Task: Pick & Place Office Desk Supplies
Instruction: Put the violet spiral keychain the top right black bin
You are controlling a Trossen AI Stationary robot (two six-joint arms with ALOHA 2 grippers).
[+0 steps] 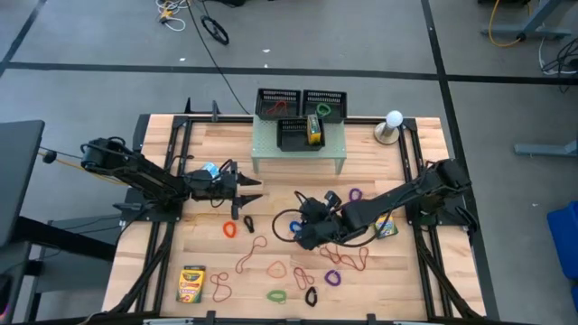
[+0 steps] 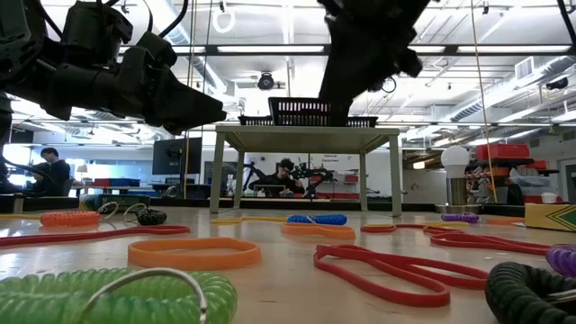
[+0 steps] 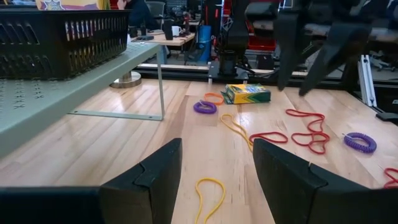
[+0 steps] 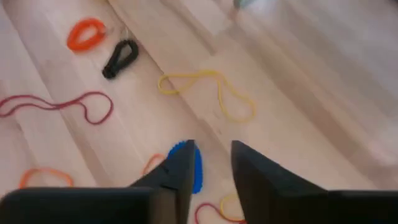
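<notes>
On the pale green perforated riser [image 1: 298, 153] at the far edge of the wooden surface [image 1: 208, 135], a small black mesh tray [image 1: 293, 137] stands with a yellow-and-green crayon box [image 1: 313, 128] upright inside it. On the back of the riser sit two larger black mesh trays [image 1: 301, 103]; what they hold cannot be made out from above.

Two more crayon boxes lie flat on the surface. One [image 1: 191, 283] is near the front left corner, its long axis running front to back. The other [image 3: 247, 93] is by the right arm's base, partly hidden from overhead, lying with its long side across the left wrist view.

Thin rubber-band loops are scattered over the middle and front: an orange loop [image 1: 229, 229], a black loop [image 1: 247, 223], a green loop [image 1: 277, 295], purple coils [image 1: 332, 277], long red bands [image 1: 357, 259] and a yellow band [image 4: 211, 90] stretched in a long figure-eight.

The right claw [image 4: 210, 167] hangs low over the middle of the surface with its jaws parted, nothing between them; a blue coiled loop [image 4: 193, 163] lies directly below, touching neither finger as far as can be seen. The left claw [image 3: 214, 174] hovers left of centre, jaws wide apart and empty, pointing toward the right arm, with another yellow band [image 3: 209, 194] on the wood beneath it.
</notes>
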